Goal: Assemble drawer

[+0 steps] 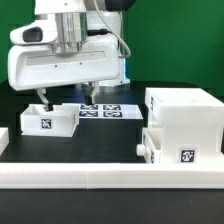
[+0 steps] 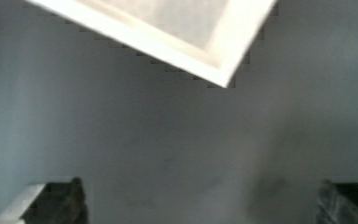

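The tall white drawer shell (image 1: 185, 112) stands at the exterior view's right. A second white part with a tag (image 1: 184, 156) sits low against it, sticking out a little to the left. A small shallow white tray (image 1: 45, 121) with a tag sits at the left. My gripper (image 1: 66, 97) hangs open above and in front of that tray, one finger (image 1: 42, 100) hiding part of its back rim, touching nothing. In the wrist view the gripper (image 2: 202, 205) is open and empty over dark table, with a white rimmed corner (image 2: 167, 35) ahead, probably the tray.
The marker board (image 1: 100, 110) lies flat on the dark table behind the tray. Long white border rails run along the front (image 1: 100, 178) and the left side (image 1: 4, 140). A green wall stands behind.
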{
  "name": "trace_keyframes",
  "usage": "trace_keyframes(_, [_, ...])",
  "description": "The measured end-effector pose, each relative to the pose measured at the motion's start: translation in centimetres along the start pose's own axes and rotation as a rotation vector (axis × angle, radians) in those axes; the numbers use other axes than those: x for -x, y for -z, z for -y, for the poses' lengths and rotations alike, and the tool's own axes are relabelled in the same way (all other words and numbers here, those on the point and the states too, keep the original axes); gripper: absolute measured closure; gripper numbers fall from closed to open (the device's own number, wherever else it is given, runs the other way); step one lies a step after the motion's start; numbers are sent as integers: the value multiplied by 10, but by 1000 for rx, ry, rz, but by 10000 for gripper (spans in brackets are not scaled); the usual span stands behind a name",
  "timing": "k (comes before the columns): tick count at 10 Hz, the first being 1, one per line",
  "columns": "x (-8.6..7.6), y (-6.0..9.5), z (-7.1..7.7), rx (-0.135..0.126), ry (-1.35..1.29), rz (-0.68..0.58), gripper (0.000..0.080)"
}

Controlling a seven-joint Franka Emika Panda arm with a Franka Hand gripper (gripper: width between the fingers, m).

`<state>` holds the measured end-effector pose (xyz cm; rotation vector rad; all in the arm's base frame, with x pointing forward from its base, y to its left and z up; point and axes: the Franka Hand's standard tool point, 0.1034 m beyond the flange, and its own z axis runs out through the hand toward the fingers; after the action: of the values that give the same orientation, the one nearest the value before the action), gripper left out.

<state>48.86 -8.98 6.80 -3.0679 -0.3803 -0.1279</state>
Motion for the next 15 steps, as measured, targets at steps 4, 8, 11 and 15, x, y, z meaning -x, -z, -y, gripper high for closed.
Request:
trace_keyframes(4, [31,-2,3,13,-88,3,150])
trace_keyframes(8, [37,-5,1,7,-179,-1,150])
trace_keyframes(11, [42,-9,6,3,-297,-2,150])
trace_keyframes(15, [69,-30,20,12,-284,-2,150])
